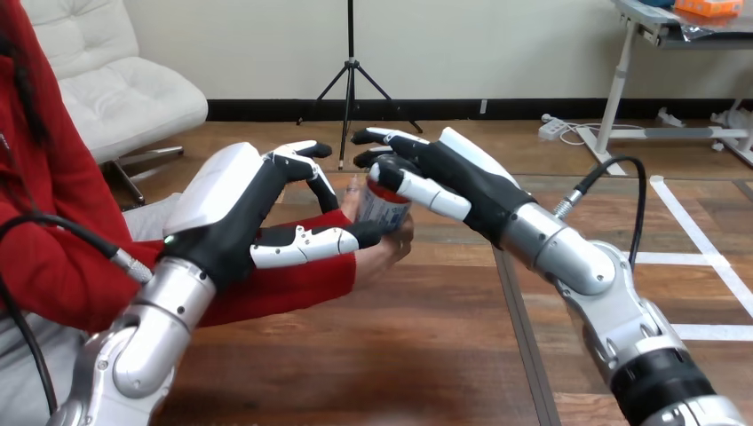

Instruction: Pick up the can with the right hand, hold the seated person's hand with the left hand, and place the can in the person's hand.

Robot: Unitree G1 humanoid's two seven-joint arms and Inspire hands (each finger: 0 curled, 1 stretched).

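Note:
A small can [383, 209] with a red top and a white label stands upright in the person's hand [387, 252], above the table's middle. My right hand [463, 183] reaches in from the right and is open around the can, fingers over its top and far side, thumb on its near side. My left hand [227, 209] is open around the person's wrist, over the red sleeve [293, 284]: fingers curl over the top, the thumb lies along the near side. The person's fingers show on both sides of the can.
The wooden table [417, 364] spreads below both arms, with a dark seam [522, 346] running towards me on the right. The person sits at the left, their forearm reaching in over the table.

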